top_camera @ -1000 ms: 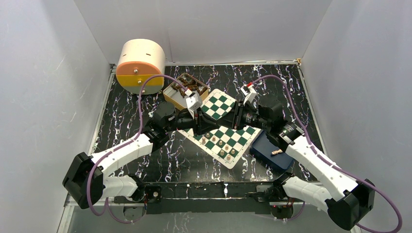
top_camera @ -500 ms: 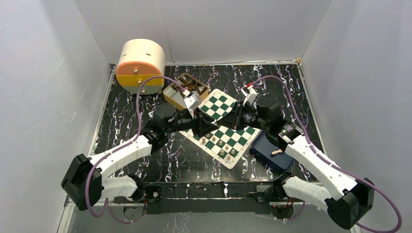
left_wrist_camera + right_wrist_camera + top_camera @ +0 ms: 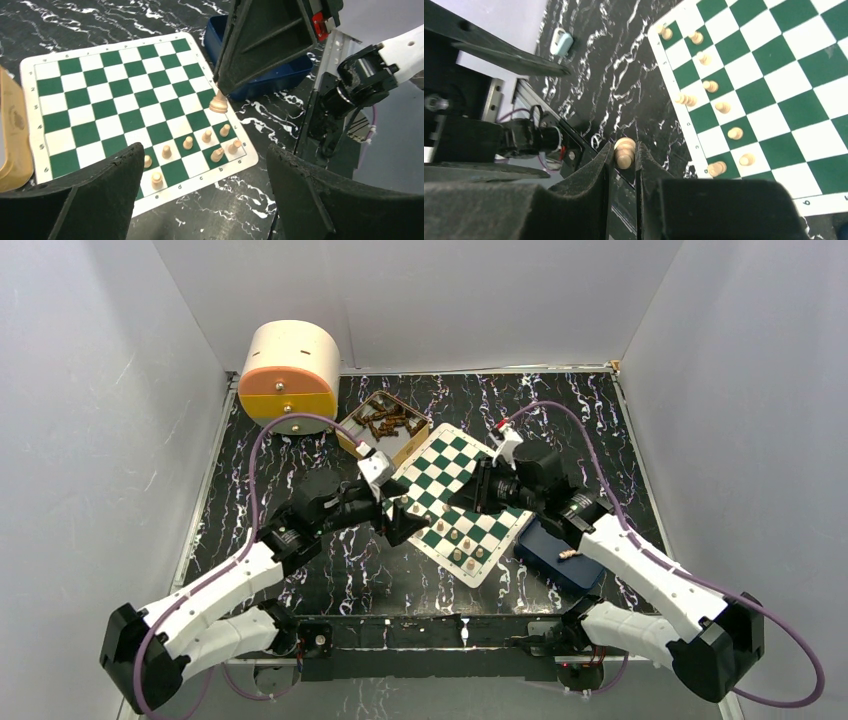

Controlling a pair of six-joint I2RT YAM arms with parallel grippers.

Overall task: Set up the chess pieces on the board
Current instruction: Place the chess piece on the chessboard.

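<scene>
L gripper (image 3: pixel 403 523) has pulled back off the board (image 3: pixel 451 454) toward the near-left since a sec ago, and its jaws have gone from nearly closed to wide apart, nothing btwn them. It hangs just off the board's near-left edge.

R gripper (image 3: pixel 478 493) is pinched tight on one tan piece (image 3: pixel 218 104), tip pointing down over the middle of the board. Can't tell if the piece's base touches the mat.

Board lies mid-tabletop, turned diagonal. About 8 other chess pieces (image 3: pixel 187 143) stand in two short rows by its near corner.

A dark blue tray (image 3: pixel 545 555) sits just beside the board's near-right edge w/ one piece lying in it.

A tan box (image 3: pixel 356 436) of dark pieces is at the board's far-left corner. A cream and orange drum (image 3: pixel 290 375) is at the tabletop's far-left corner.
</scene>
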